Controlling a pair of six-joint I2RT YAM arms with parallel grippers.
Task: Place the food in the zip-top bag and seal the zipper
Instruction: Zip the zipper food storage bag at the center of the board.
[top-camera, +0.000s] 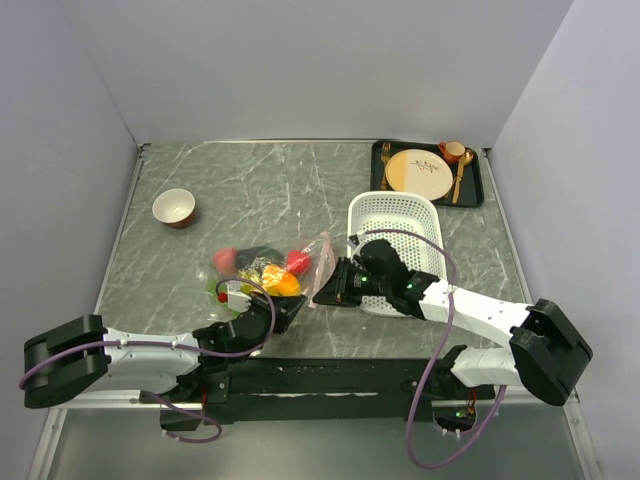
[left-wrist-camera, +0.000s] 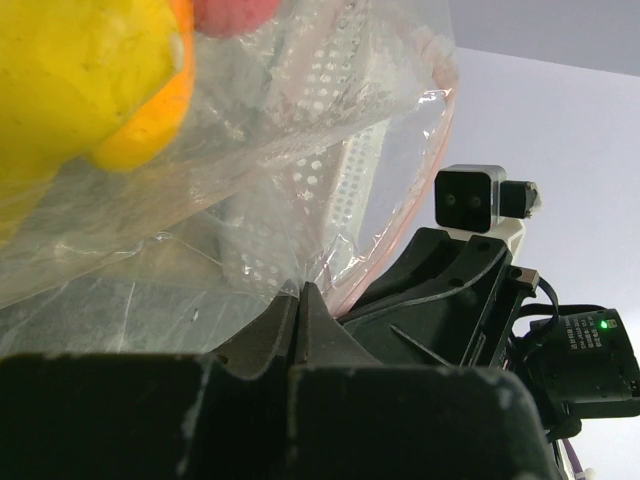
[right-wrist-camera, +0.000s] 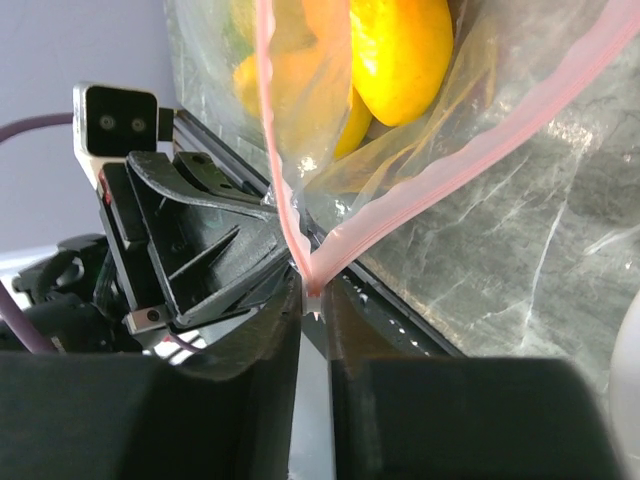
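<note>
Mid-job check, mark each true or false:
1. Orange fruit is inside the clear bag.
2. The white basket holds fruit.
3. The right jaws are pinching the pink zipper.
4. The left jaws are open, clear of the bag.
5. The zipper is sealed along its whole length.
1. True: the orange fruit shows through the zip-top bag.
2. False: the white basket looks empty.
3. True: the right gripper has its jaws closed on the zipper at one corner.
4. False: the left gripper has its jaws shut on the bag's plastic.
5. False: the two pink strips spread apart from the pinched corner, so the mouth is open.
</note>
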